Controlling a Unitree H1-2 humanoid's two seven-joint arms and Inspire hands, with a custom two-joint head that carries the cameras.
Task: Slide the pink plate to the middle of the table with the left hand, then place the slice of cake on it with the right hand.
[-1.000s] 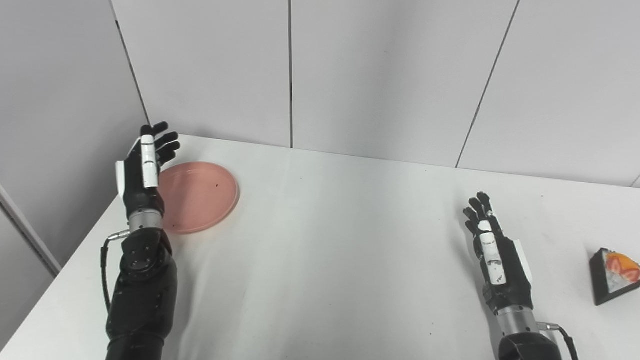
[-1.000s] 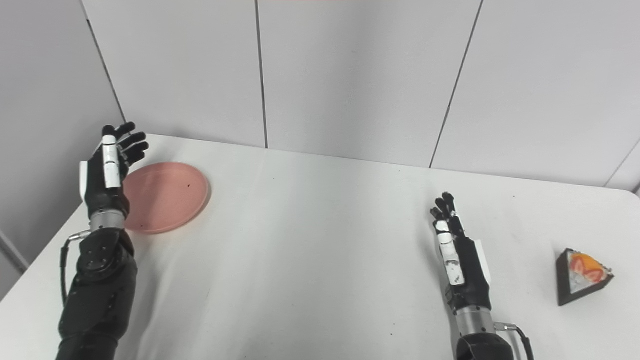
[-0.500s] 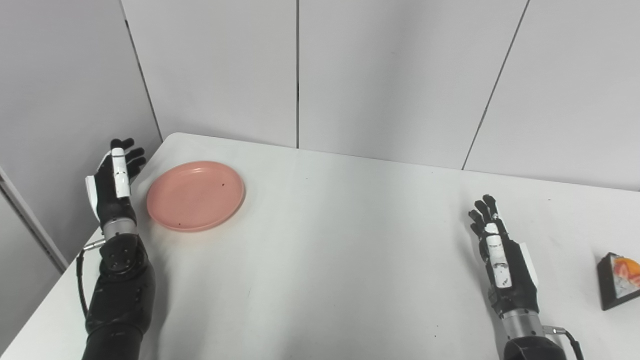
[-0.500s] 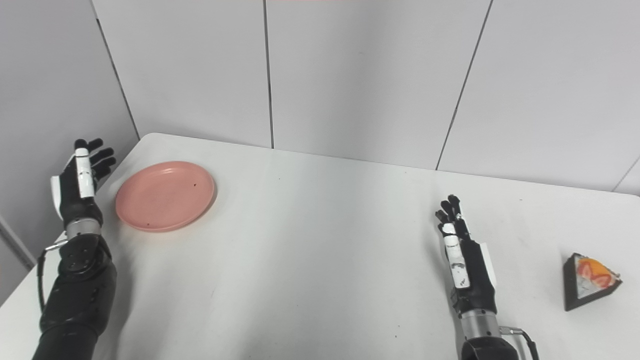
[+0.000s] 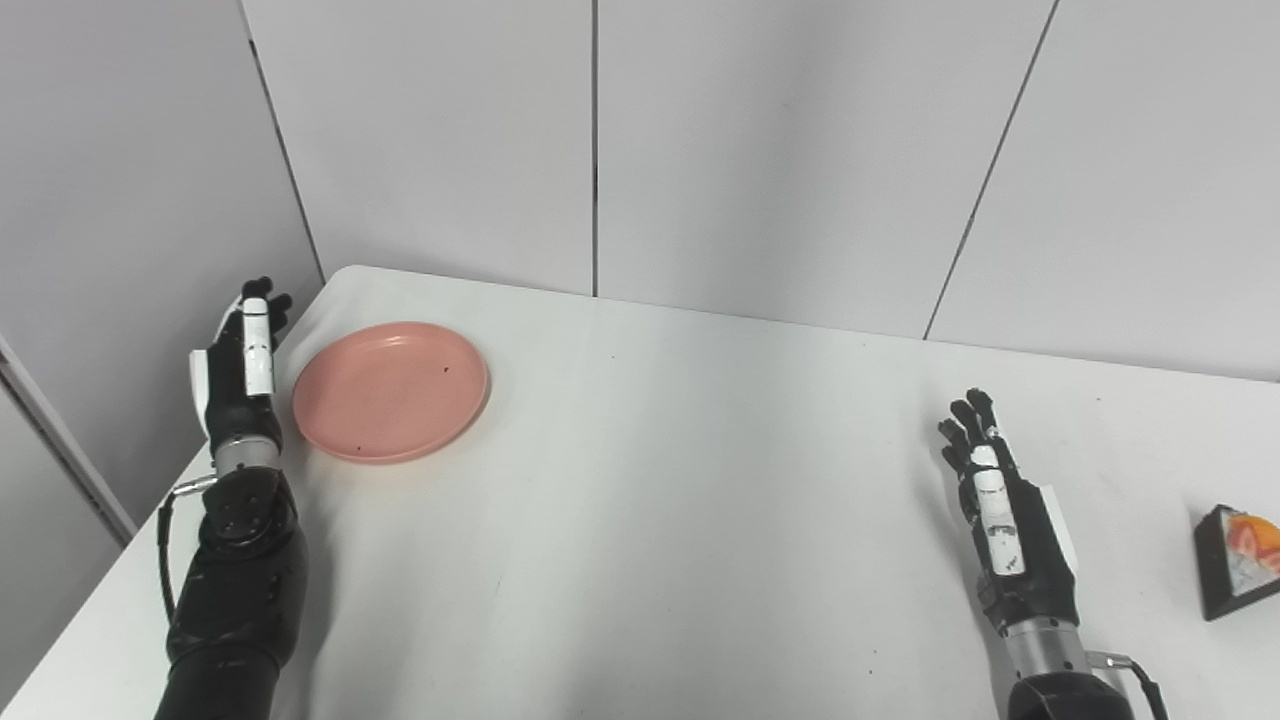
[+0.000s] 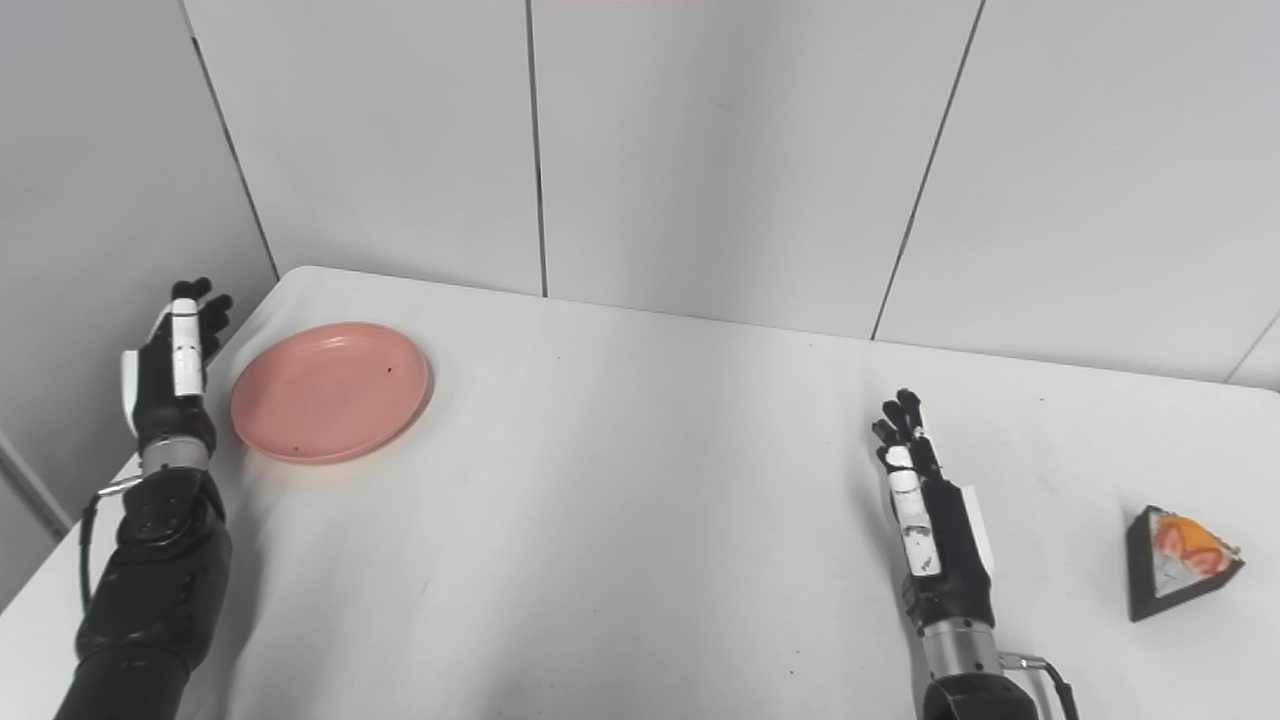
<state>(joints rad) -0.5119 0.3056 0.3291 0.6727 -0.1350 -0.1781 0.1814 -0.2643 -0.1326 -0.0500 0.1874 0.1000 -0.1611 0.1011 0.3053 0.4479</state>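
The left hand point(image 5: 238, 365) is raised edge-on at the far left edge of the white worktop point(image 5: 660, 480), fingers stretched forward and close together, grasping nothing. It sits just beside the left rim of the pink plate point(image 5: 391, 391), and whether it touches the rim cannot be told. The black left forearm rises from the bottom left corner of the view, with a thin cable looping out at the wrist.

The plate lies flat near the far left corner of the worktop, well away from the middle, with a few tiny dark specks on its surface.

The right hand point(image 6: 932, 520) is held up over the right part of the worktop, also edge-on, its fingers extended, slightly spread and empty. Its arm comes up from the bottom edge.

Further right, near the worktop's right edge and well apart from the right hand, lies the slice of cake point(image 6: 1178, 562): a dark wedge with a white top carrying orange and red decoration.

Grey wall panels point(image 5: 760, 150) stand behind the worktop.
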